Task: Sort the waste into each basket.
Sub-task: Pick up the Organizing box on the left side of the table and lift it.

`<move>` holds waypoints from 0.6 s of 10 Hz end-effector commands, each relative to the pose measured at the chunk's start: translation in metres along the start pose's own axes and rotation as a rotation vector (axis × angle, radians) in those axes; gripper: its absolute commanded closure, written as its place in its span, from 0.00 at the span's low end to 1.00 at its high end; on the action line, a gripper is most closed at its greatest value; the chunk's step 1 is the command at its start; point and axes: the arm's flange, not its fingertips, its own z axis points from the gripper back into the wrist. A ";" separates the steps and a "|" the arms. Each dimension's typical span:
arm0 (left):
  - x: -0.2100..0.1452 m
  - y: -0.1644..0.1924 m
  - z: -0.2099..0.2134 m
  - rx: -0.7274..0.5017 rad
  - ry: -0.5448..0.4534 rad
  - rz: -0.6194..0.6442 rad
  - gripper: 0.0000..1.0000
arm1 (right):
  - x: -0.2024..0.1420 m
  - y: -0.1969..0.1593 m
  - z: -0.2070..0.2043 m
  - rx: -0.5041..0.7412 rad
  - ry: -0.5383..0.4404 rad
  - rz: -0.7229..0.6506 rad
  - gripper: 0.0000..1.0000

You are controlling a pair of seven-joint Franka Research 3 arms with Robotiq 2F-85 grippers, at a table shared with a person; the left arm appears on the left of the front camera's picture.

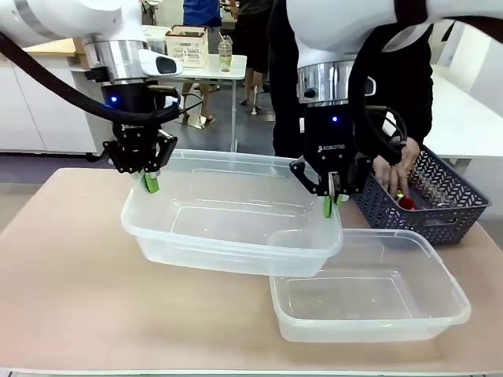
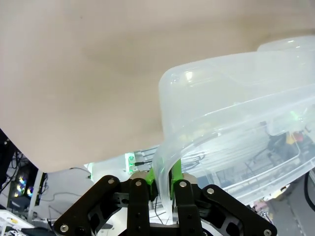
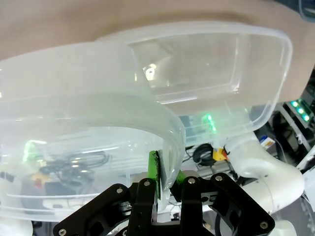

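Nearest: lower clear tub (image 1: 369, 326), flat on the desk (image 1: 71, 290) at near right, bare inside

Behind and left of it: second clear tub (image 1: 228, 228), also bare inside, held by both arms. It looks carried clear of the desk, tilted slightly, its near right corner overlapping the lower tub's far left rim

Left gripper (image 1: 149, 182): jaws clenched on the held tub's left rim. In the left wrist view the green pads (image 2: 174, 177) pinch the thin rolled edge between them

Right gripper (image 1: 330, 206): jaws clenched on the opposite rim near the right corner. In the right wrist view the pads (image 3: 153, 169) nip the rim the same way

Waste: a red can (image 1: 406, 203) sits in the dark grey basket (image 1: 448, 208) at far right, with a person's hand (image 1: 397, 169) reaching into it. Other items in there are too hidden to tell

Judged step: placing the second tub before sorting starts

Risks:
- grip is on a thin, flexible rim only; uneven motion between the arms could twist the tub and pull it out of one pinch
- the overlapping corner could catch the lower tub's rim on the way down and shove it, or land the tub crooked
- the right arm works just beside the basket and the hand; a swing right could strike either
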 end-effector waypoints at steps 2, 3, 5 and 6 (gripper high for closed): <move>-0.006 -0.004 0.000 0.006 0.014 0.043 0.94 | 0.012 -0.001 -0.007 -0.030 -0.035 0.018 0.94; -0.005 -0.001 -0.003 0.000 -0.001 0.070 0.94 | 0.011 -0.001 -0.007 -0.025 -0.047 0.006 0.94; 0.003 0.001 -0.008 0.009 0.015 0.035 0.94 | 0.008 0.002 -0.004 -0.003 -0.006 0.000 0.94; 0.003 0.001 -0.008 0.009 0.015 0.035 0.94 | 0.008 0.002 -0.004 -0.003 -0.006 0.000 0.94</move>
